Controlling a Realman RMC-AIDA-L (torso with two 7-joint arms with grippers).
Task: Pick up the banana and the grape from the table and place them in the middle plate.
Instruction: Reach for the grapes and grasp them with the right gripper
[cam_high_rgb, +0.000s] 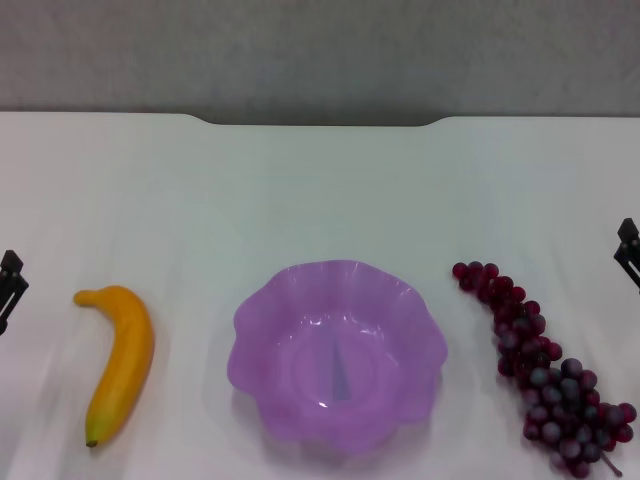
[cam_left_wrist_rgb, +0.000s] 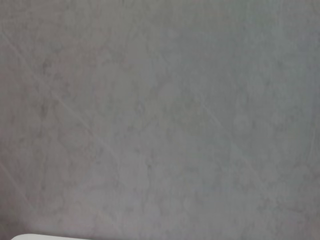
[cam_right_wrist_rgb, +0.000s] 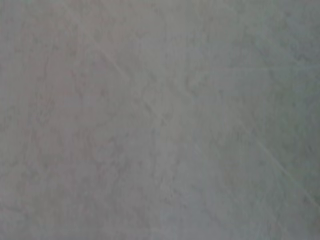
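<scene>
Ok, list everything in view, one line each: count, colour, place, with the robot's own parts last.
Curved smooth yellow-orange banana: one, dark tip toward the robot, on the table left of the plate, apart from it.
Translucent purple scalloped plastic plate: one, centre, nothing in it.
Long bunch of dark red-purple grapes: one, on the table right of the plate, apart from it.
Broad white flat table: one, shallow notch in its far edge.
Left end effector: one, black, at the left edge, holding nothing.
Right end effector: one, black, at the right edge, holding nothing.

On the table (cam_high_rgb: 320, 190), the middle plate (cam_high_rgb: 262, 330) sits between the banana (cam_high_rgb: 120, 360), left, and the grape (cam_high_rgb: 540, 365), right.
</scene>
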